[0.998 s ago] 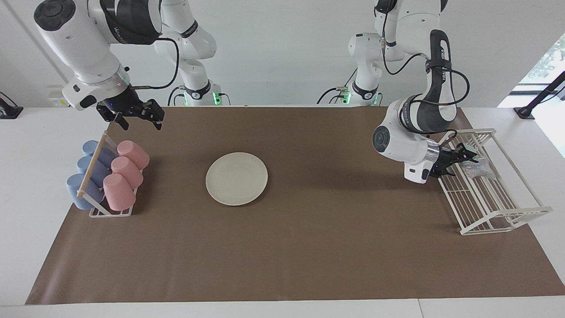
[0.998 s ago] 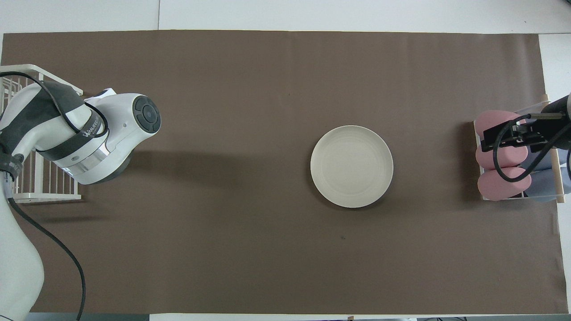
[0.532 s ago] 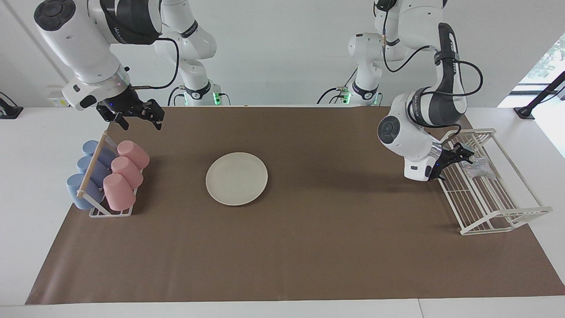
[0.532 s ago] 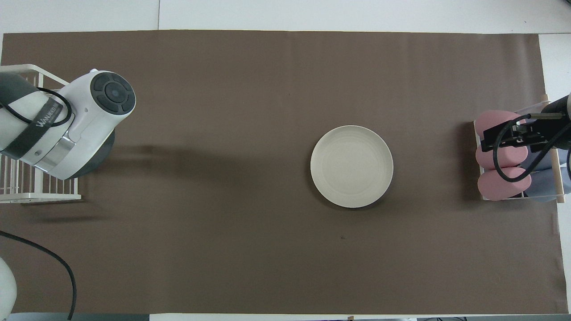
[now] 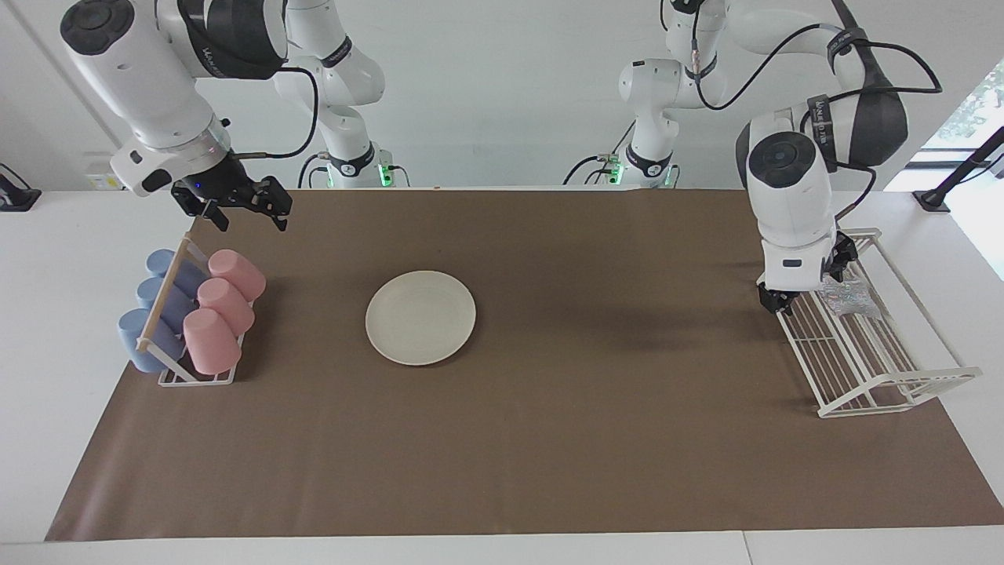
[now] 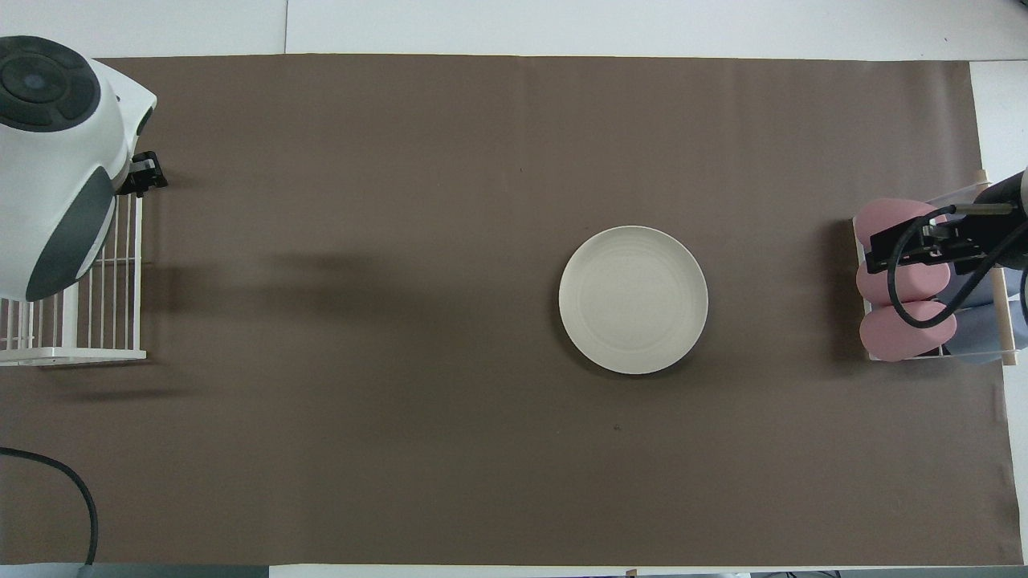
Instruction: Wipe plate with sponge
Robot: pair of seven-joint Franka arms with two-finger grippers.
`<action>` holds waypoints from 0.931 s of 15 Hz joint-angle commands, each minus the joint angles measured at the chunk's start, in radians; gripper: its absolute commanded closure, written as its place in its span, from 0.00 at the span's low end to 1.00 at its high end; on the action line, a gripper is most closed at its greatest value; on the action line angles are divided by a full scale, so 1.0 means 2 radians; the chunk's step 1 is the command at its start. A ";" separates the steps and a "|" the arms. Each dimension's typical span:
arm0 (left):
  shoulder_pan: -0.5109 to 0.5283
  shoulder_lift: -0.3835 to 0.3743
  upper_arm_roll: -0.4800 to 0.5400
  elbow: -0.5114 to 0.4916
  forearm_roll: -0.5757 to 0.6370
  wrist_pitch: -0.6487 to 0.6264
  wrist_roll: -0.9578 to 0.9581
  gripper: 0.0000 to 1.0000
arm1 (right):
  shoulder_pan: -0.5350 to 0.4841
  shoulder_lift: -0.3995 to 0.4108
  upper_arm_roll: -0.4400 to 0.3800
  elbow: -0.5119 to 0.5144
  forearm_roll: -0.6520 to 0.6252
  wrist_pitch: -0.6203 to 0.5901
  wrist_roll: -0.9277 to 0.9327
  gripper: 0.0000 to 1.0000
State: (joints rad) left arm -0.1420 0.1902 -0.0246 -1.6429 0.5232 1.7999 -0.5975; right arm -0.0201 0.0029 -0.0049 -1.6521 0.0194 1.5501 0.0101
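The cream-white plate [image 5: 420, 317] lies flat on the brown mat, also in the overhead view [image 6: 633, 299]. The silvery sponge [image 5: 848, 299] lies in the white wire rack [image 5: 886, 392] at the left arm's end of the table. My left gripper [image 5: 809, 281] points down over the rack's end farther from the robots, just beside the sponge, fingers apart and holding nothing. In the overhead view its hand hides the sponge, and only one finger [image 6: 145, 172] shows. My right gripper [image 5: 247, 212] is open and empty, and waits in the air above the cup rack.
A wire cup rack [image 5: 196, 378] at the right arm's end of the table holds pink cups [image 5: 225, 301] and blue cups [image 5: 157, 314] lying on their sides. The brown mat [image 5: 549, 439] covers most of the table.
My left arm has raised its elbow and swung its hand from a sideways reach to pointing down over the rack beside the sponge. The right arm, plate and sponge have not moved.
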 commanded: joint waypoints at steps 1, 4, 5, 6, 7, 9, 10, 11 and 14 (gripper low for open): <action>0.028 -0.037 0.000 0.005 -0.074 -0.003 0.054 0.00 | -0.005 0.002 0.002 0.005 0.003 -0.004 -0.007 0.00; 0.039 -0.067 0.001 0.006 -0.139 -0.029 0.093 0.00 | -0.005 0.002 0.002 0.005 0.003 -0.004 -0.007 0.00; 0.038 -0.076 0.000 0.006 -0.148 -0.045 0.098 0.00 | -0.005 0.002 0.002 0.005 0.003 -0.004 -0.007 0.00; 0.038 -0.083 0.001 0.007 -0.172 -0.061 0.111 0.00 | -0.005 0.002 0.002 0.005 0.003 -0.004 -0.007 0.00; 0.039 -0.087 0.002 0.008 -0.195 -0.075 0.124 0.00 | -0.005 0.002 0.002 0.005 0.003 -0.004 -0.007 0.00; 0.039 -0.096 0.003 0.009 -0.228 -0.100 0.164 0.00 | -0.005 0.002 0.002 0.005 0.003 -0.004 -0.007 0.00; 0.038 -0.099 0.008 0.009 -0.250 -0.115 0.180 0.00 | -0.005 0.002 0.002 0.005 0.003 -0.004 -0.007 0.00; 0.037 -0.103 0.011 0.008 -0.265 -0.131 0.187 0.00 | -0.005 0.002 0.002 0.005 0.003 -0.004 -0.007 0.00; 0.036 -0.115 0.012 -0.007 -0.290 -0.153 0.201 0.00 | -0.005 0.002 0.002 0.005 0.003 -0.004 -0.007 0.00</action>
State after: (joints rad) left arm -0.0680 -0.0044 -0.0099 -1.6215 -0.0189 1.5253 -0.2290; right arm -0.0201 0.0029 -0.0049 -1.6521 0.0194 1.5501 0.0101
